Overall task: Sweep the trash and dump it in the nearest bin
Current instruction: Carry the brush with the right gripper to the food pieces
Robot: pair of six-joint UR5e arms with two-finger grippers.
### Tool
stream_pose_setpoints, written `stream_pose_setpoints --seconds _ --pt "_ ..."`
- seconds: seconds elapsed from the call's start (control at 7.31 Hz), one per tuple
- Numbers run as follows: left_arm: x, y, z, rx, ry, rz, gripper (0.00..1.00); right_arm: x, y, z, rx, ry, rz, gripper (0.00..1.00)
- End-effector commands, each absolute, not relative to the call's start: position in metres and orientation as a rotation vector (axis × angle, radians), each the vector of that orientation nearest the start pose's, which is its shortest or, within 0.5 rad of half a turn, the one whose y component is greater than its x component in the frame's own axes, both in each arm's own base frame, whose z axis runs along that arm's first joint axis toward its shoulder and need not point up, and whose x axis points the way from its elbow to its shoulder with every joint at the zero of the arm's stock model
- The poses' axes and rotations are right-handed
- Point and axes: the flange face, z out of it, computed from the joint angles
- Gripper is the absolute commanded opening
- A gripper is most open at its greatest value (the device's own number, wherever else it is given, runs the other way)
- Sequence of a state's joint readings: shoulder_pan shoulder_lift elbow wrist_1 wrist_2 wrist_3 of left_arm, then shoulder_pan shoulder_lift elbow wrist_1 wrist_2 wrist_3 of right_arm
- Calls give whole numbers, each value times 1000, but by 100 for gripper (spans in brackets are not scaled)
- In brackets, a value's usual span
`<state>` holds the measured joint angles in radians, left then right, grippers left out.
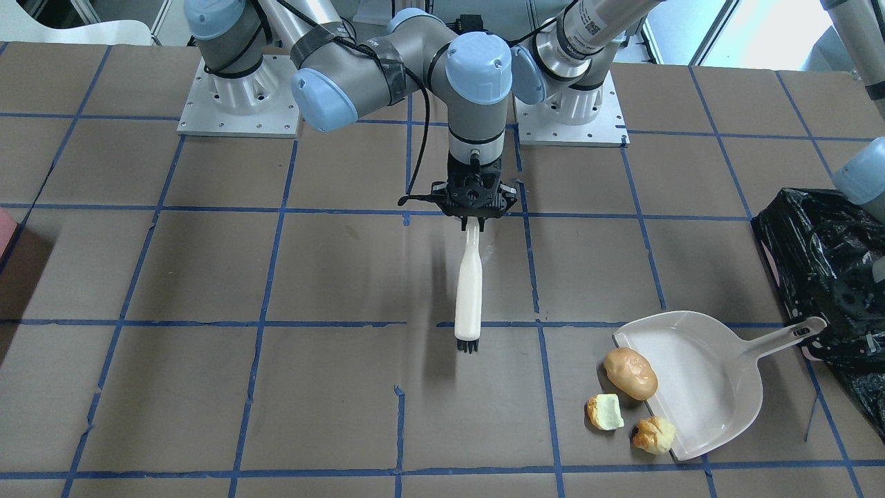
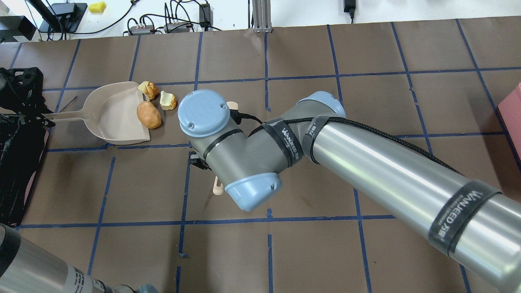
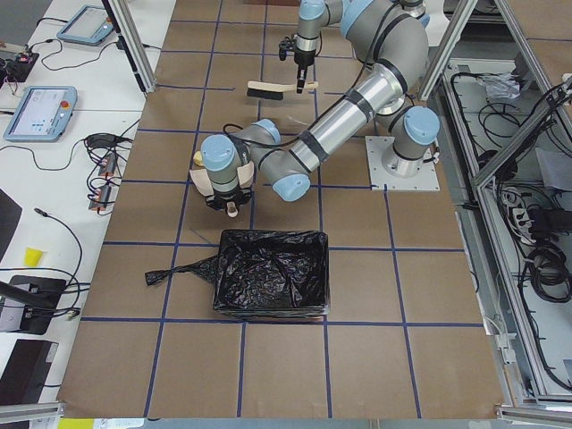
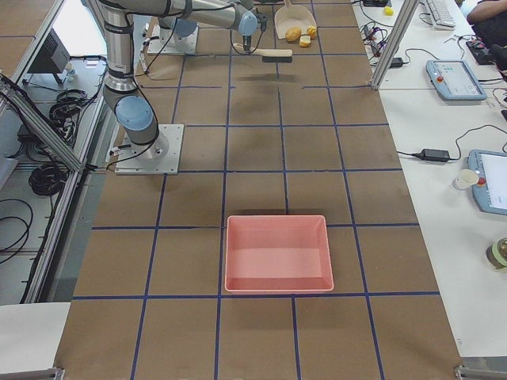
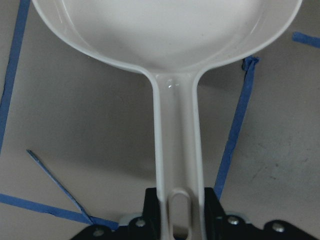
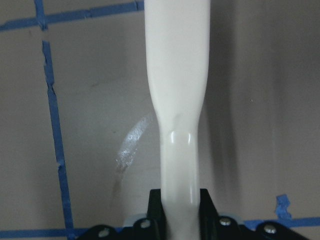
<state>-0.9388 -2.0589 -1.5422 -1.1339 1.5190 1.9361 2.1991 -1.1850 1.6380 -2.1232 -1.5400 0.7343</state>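
Early stage by the look of it: nothing properly swept in yet, nothing dumped. Right pincer (image 1: 473, 220) is pinching the white brush (image 1: 469, 283) by the thin end of its handle, bristle end away from the robot's base. A shadow thrown off to one side suggests the brush hangs above the counter (image 1: 207, 277) rather than resting on it, and it's well apart from the trash. Left pincer (image 5: 181, 202) is pressed onto the end of the dustpan (image 1: 712, 373) handle, fingers tight on either side per the wrist view. Pan appears to lie on the counter w/ its open lip facing the scraps. Trash = 3 scraps, all bunched at that lip. The tan potato-like oval (image 1: 630, 373) straddles the lip, partly on the pan. The golden bread-like lump (image 1: 654, 435) touches the lip's corner but isn't in. The pale yellow-green chunk (image 1: 606, 412) is on the counter just beside the other two, outside the pan. Bin (image 3: 271, 279) w/ black bag sits just beside the pan's handle end, so it's the near one; a pink tub (image 4: 277, 252) is well apart, toward the counter's other end. Left to do, as I read it: bring the brush round to the far side of the scraps, sweep all 3 fully into the pan, then lift & tip the pan into the black-bag bin. Risk: the oval may roll off the lip when pushed, so the pan needs holding steady.
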Motion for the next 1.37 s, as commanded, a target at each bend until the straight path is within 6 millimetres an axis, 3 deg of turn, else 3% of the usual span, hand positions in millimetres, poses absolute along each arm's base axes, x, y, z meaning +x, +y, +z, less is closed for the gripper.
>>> stream_pose_setpoints --seconds 0.0,0.27,0.96,1.23 --pt "271 -605 262 1925 2528 -69 0 507 -472 306 176 3054 -47 10" --pt "271 -604 261 1917 2537 -68 0 533 -505 294 180 3051 -45 10" --pt "269 -604 259 1892 2561 -65 0 567 -543 280 198 3013 -79 11" --pt "269 -603 259 1899 2558 -65 0 594 -554 271 214 2979 -85 12"
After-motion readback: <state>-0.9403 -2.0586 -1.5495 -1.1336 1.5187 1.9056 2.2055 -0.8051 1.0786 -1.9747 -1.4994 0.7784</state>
